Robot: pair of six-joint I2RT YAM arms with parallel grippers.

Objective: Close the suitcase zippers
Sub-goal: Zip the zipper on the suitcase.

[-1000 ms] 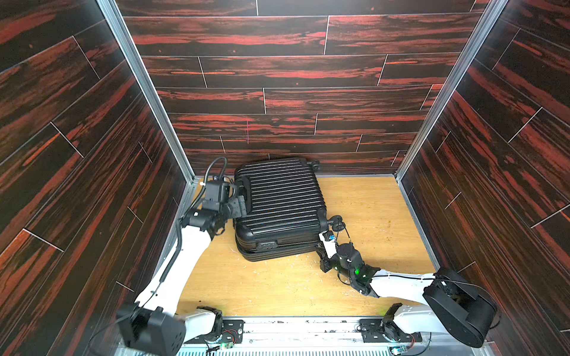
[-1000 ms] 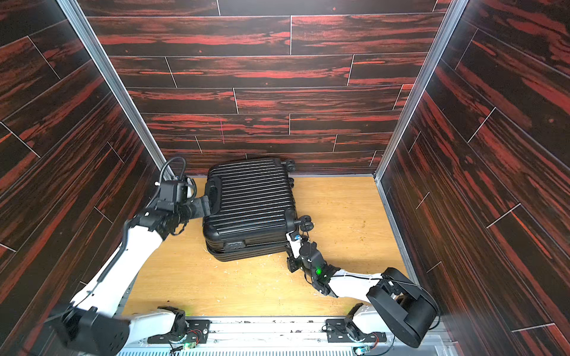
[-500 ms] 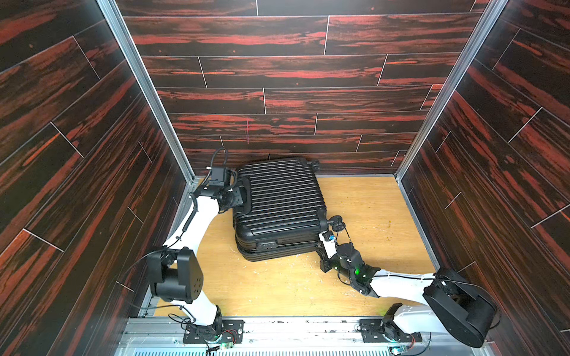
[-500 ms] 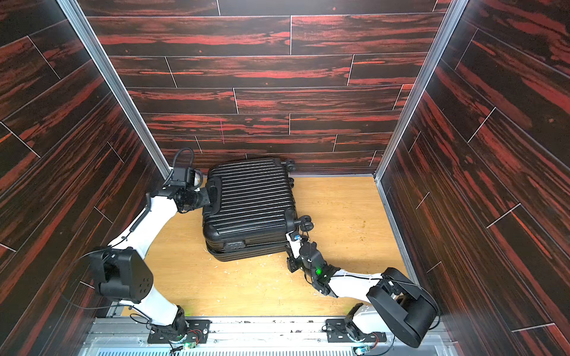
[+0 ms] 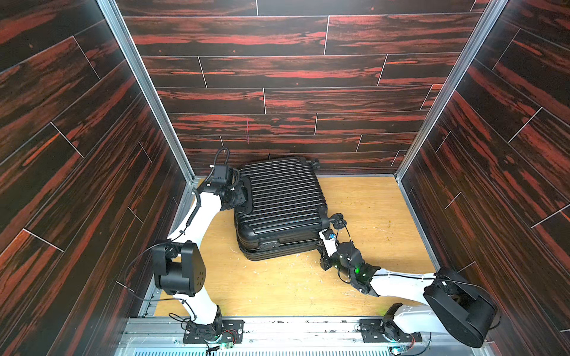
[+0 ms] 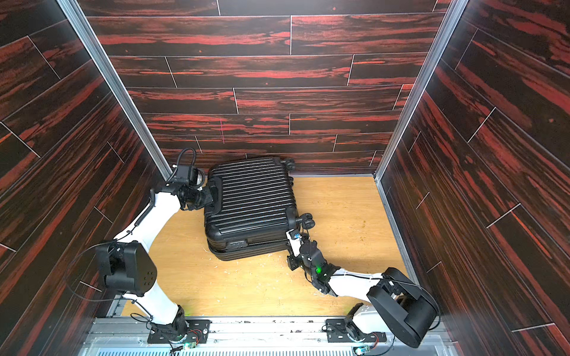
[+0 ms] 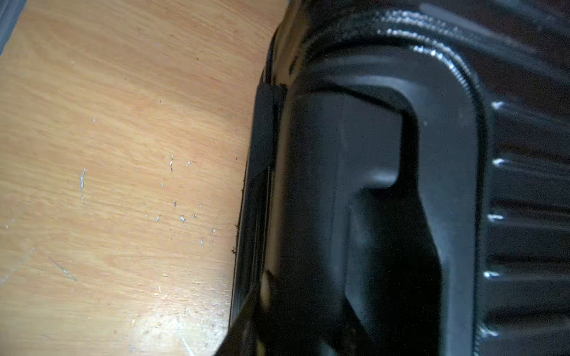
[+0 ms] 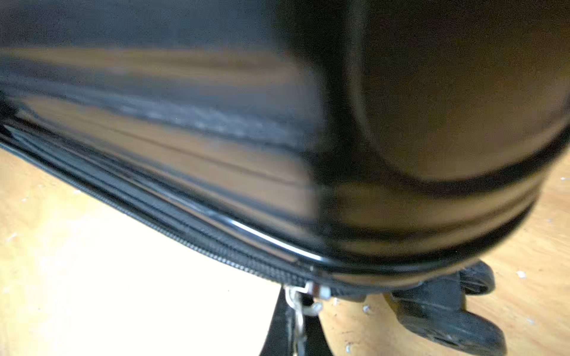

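Note:
The black ribbed suitcase (image 5: pixel 279 200) (image 6: pixel 249 200) lies flat on the wooden floor, lid down, in both top views. My left gripper (image 5: pixel 243 194) (image 6: pixel 212 194) is at its left edge, fingers either side of the recessed handle (image 7: pixel 345 172) and closed on it (image 7: pixel 302 308). My right gripper (image 5: pixel 323 243) (image 6: pixel 292 243) sits low at the near right corner, by a wheel (image 8: pixel 447 317). It is shut (image 8: pixel 297 334) on the silver zipper pull (image 8: pixel 299 308), which hangs from the slider (image 8: pixel 316 289). The zipper track (image 8: pixel 185 243) runs along the seam.
Dark red-streaked walls (image 5: pixel 277 92) enclose the floor on three sides, and the suitcase's far end is close to the back wall. Bare wooden floor (image 5: pixel 370 200) lies to the right of the case and in front of it. The arm bases stand on the metal rail (image 5: pixel 293 329).
My left arm folded at the elbow and its gripper moved back along the suitcase's left edge, closing on the handle. The right arm and the suitcase stayed put.

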